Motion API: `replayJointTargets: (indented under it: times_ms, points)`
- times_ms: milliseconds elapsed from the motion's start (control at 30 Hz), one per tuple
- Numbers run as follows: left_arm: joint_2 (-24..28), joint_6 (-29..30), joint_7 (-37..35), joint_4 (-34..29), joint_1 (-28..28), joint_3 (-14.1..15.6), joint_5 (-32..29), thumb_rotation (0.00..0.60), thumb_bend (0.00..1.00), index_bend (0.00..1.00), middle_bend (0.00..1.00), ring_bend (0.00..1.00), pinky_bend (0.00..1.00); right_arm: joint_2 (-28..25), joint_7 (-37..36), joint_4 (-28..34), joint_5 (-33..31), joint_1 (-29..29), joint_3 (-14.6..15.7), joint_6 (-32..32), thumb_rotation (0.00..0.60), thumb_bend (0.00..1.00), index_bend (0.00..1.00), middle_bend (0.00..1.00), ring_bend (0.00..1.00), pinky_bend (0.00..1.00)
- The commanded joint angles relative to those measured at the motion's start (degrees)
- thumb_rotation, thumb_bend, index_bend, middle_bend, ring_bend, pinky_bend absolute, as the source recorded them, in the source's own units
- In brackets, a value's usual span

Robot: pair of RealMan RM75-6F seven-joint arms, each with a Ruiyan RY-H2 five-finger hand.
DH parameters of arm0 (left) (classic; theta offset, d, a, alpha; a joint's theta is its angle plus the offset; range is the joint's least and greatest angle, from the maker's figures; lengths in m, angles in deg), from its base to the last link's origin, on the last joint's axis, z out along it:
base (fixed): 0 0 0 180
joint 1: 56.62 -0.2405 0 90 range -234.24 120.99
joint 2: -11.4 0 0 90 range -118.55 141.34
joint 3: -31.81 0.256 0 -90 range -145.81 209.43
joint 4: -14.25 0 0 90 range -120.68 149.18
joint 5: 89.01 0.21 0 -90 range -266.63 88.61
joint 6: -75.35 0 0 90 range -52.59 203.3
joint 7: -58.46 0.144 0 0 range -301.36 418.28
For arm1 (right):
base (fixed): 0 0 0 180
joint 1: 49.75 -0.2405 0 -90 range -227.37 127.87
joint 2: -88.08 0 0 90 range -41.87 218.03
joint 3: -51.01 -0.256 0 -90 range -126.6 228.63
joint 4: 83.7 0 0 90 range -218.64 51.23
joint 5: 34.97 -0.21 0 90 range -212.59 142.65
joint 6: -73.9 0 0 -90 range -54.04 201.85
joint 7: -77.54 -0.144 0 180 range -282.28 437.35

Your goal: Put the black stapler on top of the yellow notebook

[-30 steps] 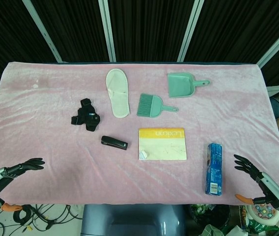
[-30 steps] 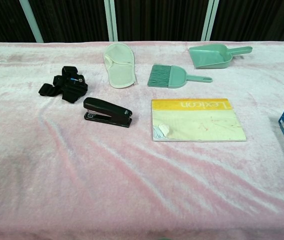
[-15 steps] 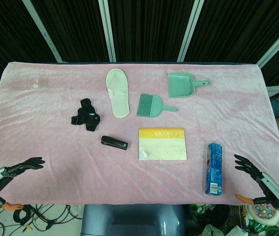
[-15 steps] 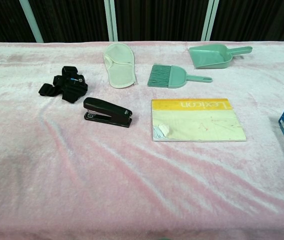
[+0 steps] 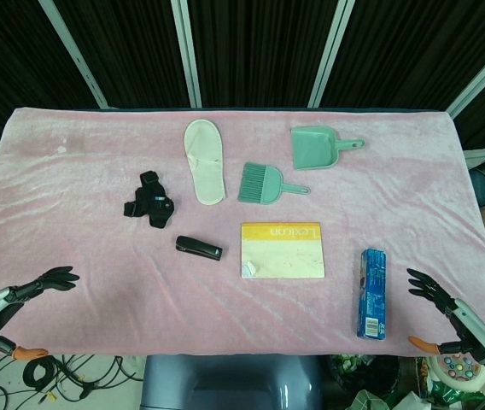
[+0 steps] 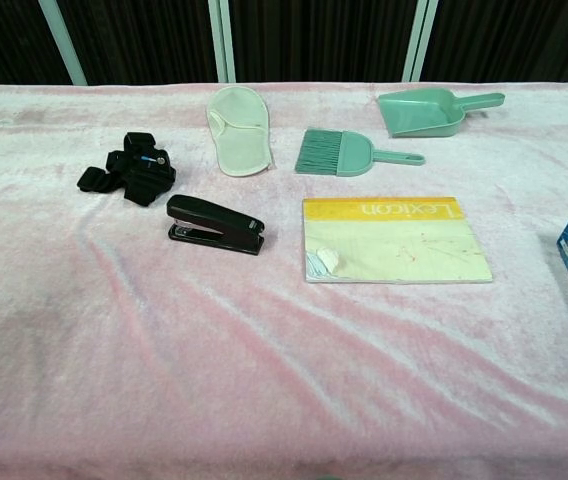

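The black stapler [image 5: 199, 248] [image 6: 215, 224] lies flat on the pink cloth, just left of the yellow notebook [image 5: 283, 249] [image 6: 393, 240], with a small gap between them. My left hand [image 5: 44, 281] hovers at the table's front left corner, fingers spread and empty, far from the stapler. At the front right corner my right hand [image 5: 438, 295] is also empty with its fingers apart. Neither hand appears in the chest view.
A black strap bundle [image 5: 150, 207] sits behind the stapler. A white slipper [image 5: 205, 160], green brush [image 5: 265, 184] and green dustpan [image 5: 318, 146] lie farther back. A blue box [image 5: 372, 294] rests right of the notebook, near my right hand.
My left hand has shifted slightly; everything on the table stays where it was.
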Motion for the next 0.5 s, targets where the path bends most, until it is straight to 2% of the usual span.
replayJointTargets:
  times_ms: [33,133,233,333,467,500]
  points:
    - [2.06,-5.19,8.92,-5.58,1.08,-2.70,-3.92,0.600,0.10,0.23,0.15,0.00,0.17,-0.03,0.65,0.45,-0.40,-0.14,-0.05,-0.69,0.600,0.12,0.01,0.00,0.07,0.12]
    - [3.25,-8.51,16.66,-9.01,2.24,-5.15,-6.94,0.600,0.10,0.23,0.15,0.00,0.15,-0.10,1.14,0.75,-0.48,-0.15,-0.09,-0.88,0.600,0.12,0.01,0.00,0.07,0.12]
    - [5.62,-17.21,30.45,-15.42,5.75,-7.91,-10.80,0.600,0.11,0.21,0.14,0.00,0.12,-0.31,1.75,1.20,-0.75,-0.13,-0.09,-1.27,0.600,0.12,0.01,0.00,0.07,0.12]
    - [8.87,-30.11,48.64,-22.86,11.12,-10.45,-15.72,0.600,0.11,0.20,0.13,0.00,0.10,-0.46,2.80,1.87,-1.45,-0.03,-0.27,-1.97,0.600,0.12,0.01,0.01,0.07,0.12]
    - [10.40,-38.56,70.06,-31.24,15.58,-16.32,-25.62,0.600,0.11,0.20,0.12,0.00,0.10,-0.47,3.82,2.59,-2.02,-0.15,-0.42,-3.10,0.600,0.12,0.01,0.01,0.08,0.12]
    - [10.30,-39.86,73.23,-32.48,16.71,-17.47,-27.04,0.600,0.11,0.20,0.12,0.00,0.10,-0.45,4.18,2.70,-2.15,-0.22,-0.43,-3.51,0.600,0.12,0.01,0.01,0.08,0.12]
